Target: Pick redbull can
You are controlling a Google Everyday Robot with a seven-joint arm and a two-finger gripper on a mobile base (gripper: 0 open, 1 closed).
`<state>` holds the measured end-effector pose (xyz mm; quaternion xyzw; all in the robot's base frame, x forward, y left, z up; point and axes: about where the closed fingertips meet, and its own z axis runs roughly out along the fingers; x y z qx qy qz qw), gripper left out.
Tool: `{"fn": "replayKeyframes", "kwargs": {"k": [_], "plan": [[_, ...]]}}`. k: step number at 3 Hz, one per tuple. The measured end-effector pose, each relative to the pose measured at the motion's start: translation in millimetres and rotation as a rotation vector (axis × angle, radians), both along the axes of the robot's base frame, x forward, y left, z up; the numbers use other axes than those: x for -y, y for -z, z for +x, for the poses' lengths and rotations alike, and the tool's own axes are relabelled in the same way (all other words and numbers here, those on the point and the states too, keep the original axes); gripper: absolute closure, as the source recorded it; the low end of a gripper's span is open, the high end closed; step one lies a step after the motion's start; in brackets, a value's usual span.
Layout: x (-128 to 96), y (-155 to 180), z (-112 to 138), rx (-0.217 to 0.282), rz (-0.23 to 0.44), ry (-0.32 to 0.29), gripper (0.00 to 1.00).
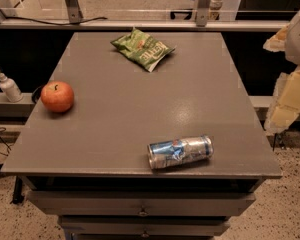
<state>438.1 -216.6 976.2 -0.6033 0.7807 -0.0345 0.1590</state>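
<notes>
The redbull can [180, 152] is lying on its side on the table [140, 109], at five o'clock from the tabletop's middle. The apple [57, 96] is sitting at nine o'clock and the crisp bag [142, 48] is lying at twelve. The gripper [289, 96] is hanging at three o'clock, beyond the table's edge. A bottle [9, 86] is standing off the table, past the apple.

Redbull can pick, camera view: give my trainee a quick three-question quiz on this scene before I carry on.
1. True or false: the redbull can stands upright on the table.
2. Which thing sits nearest the table's left edge? A. apple B. crisp bag C. redbull can
3. Fill in: the gripper hangs beyond the table's ____ edge, touching nothing.

Key
1. False: it lies on its side near the front edge.
2. A
3. right
</notes>
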Motion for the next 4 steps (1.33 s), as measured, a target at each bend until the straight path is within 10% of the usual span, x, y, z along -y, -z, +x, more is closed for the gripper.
{"fn": "replayKeyframes", "kwargs": {"k": [4], "plan": [[-57.9,89.5,11.2,-0.077,0.133,-0.012,0.0]]}}
